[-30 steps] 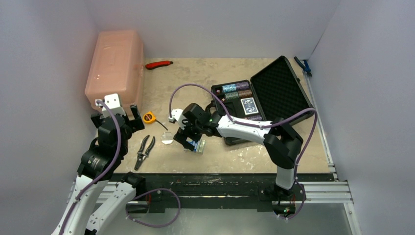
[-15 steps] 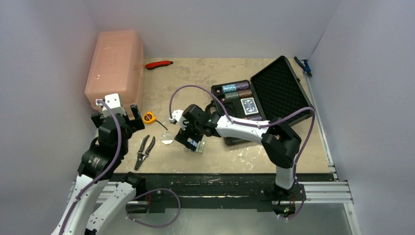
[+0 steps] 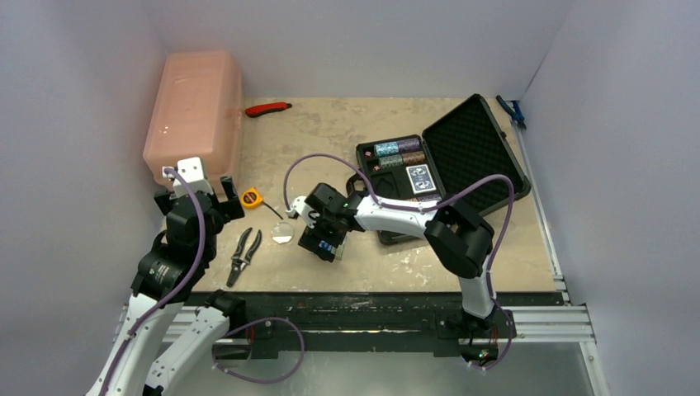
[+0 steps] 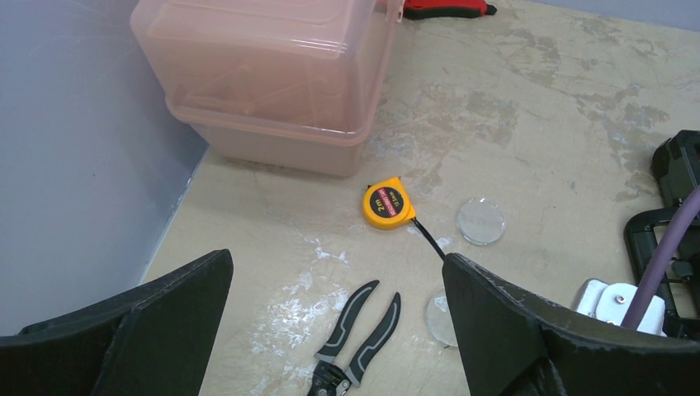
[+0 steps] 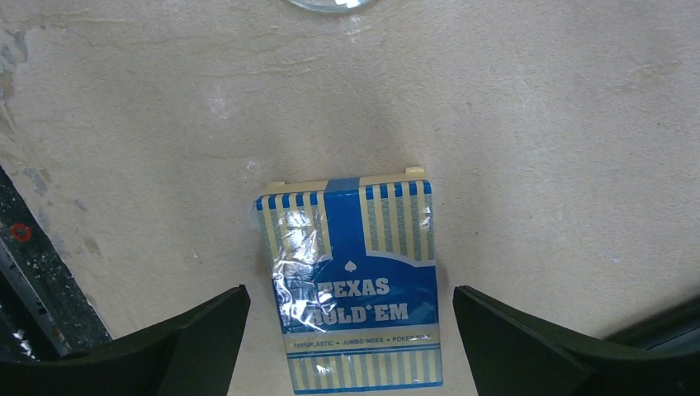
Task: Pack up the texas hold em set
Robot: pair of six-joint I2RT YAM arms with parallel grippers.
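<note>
Right claw point(image 5: 348, 307) spread wide over a card deck point(image 5: 355, 297), gripping nothing.
The deck lies flat on the bench point(image 5: 536, 124) between my fingers point(image 5: 190, 346), its near edge cut off in the wrist view; from above the claw hides it partly. The briefcase point(image 3: 475, 147) stands open at the right, another deck point(image 3: 420, 179) inside. My left claw point(image 4: 336, 276) hangs spread and empty, one finger covering part of a pale disc point(image 4: 439, 318).

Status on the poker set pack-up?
Done: chip rows and one deck sit in the open briefcase. In hand: right gripper, open, straddles the second deck on the table, not gripped. Remaining: that deck, two pale discs, then closing up. Left gripper open, holding nothing.
</note>
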